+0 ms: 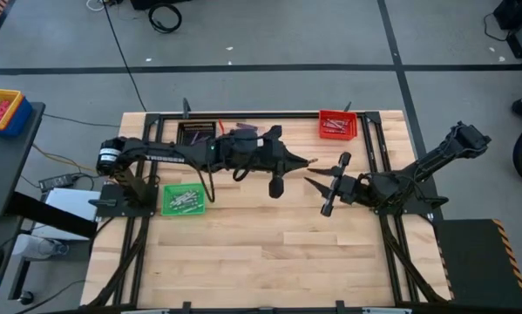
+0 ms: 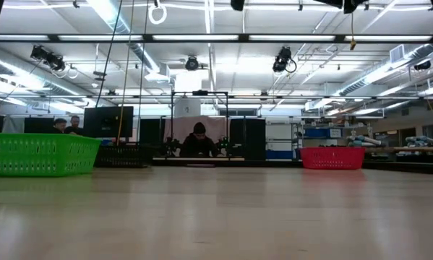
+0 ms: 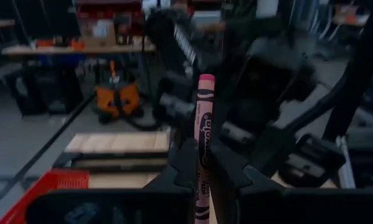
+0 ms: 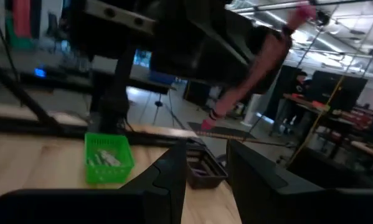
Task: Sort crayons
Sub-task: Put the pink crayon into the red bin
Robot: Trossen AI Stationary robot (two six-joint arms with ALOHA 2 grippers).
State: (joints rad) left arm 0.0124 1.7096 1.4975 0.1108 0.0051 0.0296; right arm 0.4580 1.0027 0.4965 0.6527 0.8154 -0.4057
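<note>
My left gripper [image 1: 306, 161] is out over the table's middle, shut on a pink crayon [image 3: 203, 134] with a dark printed wrapper. The crayon also shows in the right wrist view [image 4: 245, 81], slanting down from the left gripper. My right gripper [image 1: 313, 181] is just toward the table's near side of it, pointing toward the table's left. Its fingers [image 4: 174, 177] are open and empty. Only dark parts of the grippers show at the top edge of the low view. My left gripper pinches the pink crayon between its two fingers [image 3: 185, 168], on the wrapped shaft [image 3: 202, 163]. The crayon runs forward past the fingertips, its free end [image 3: 206, 79] sticking out ahead. It is lifted clear of the table.
A green bin [image 1: 184, 200] with pale crayons stands at the near left. A dark bin [image 1: 195, 133] stands at the far left. A red bin [image 1: 337, 125] with crayons stands at the far right. People sit at desks beyond the table [image 2: 199, 141].
</note>
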